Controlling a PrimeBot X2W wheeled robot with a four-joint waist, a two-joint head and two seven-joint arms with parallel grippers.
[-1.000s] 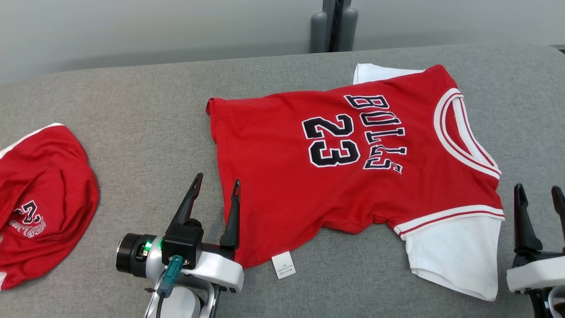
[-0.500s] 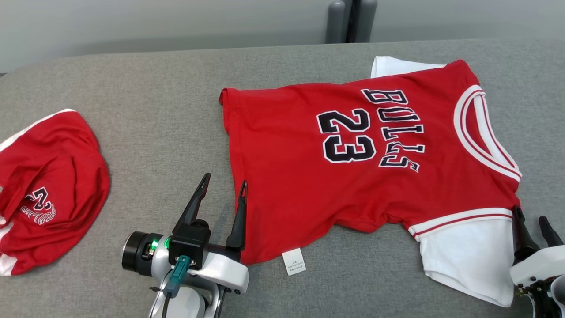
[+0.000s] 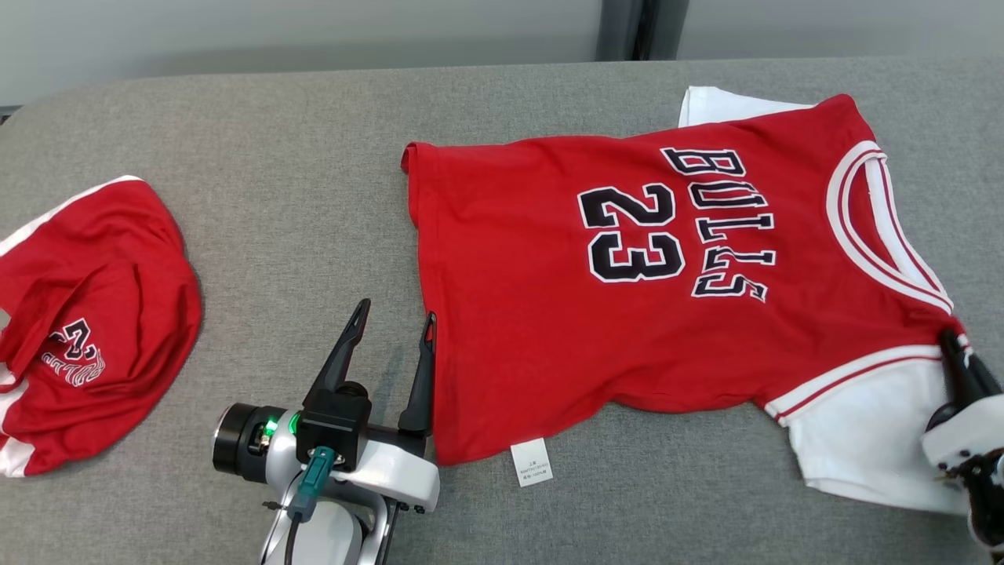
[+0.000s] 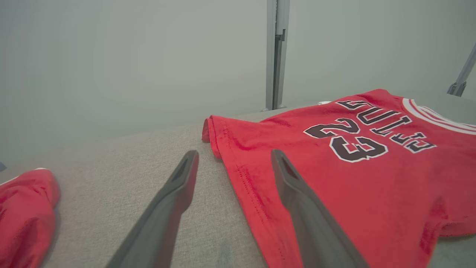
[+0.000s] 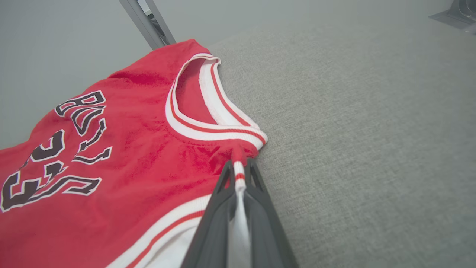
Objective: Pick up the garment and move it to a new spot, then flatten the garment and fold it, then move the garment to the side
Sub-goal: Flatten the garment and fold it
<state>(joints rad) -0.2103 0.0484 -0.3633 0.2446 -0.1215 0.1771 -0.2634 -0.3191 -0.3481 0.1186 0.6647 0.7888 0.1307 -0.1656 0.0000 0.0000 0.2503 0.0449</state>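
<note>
- Since a second ago the right gripper (image 5: 238, 169) has closed from wide open. It has also come in from beside the white sleeve (image 3: 863, 439) to the shoulder. Its two dark fingers now pinch a fold of ribbed white-and-red trim on the jersey (image 3: 549, 314).
- Left gripper (image 3: 397, 310) stands spread wide, as before, at the jersey's hem side. One finger lies over the red cloth and the other over bare grey; whether either touches I cannot tell.
- Cloth puckers into small wrinkles where the right fingers bite.
- Jersey lies spread, front up, on the right half of the table cover (image 3: 274, 196). It is a soft, slightly fuzzy red knit with black, white-edged "BULLS" and "23", a white-and-red banded collar (image 5: 208, 131) and short white sleeves.
- Table cover is a coarse grey weave with rounded corners.
- Head view adds a white label (image 3: 531, 462) poking from under the hem and a second red garment (image 3: 94, 314) crumpled at the far left, well apart.
- Right wrist view gives the pinch close up; the left wrist view gives the stitched hem and a grey metal post (image 4: 275, 56) behind.
</note>
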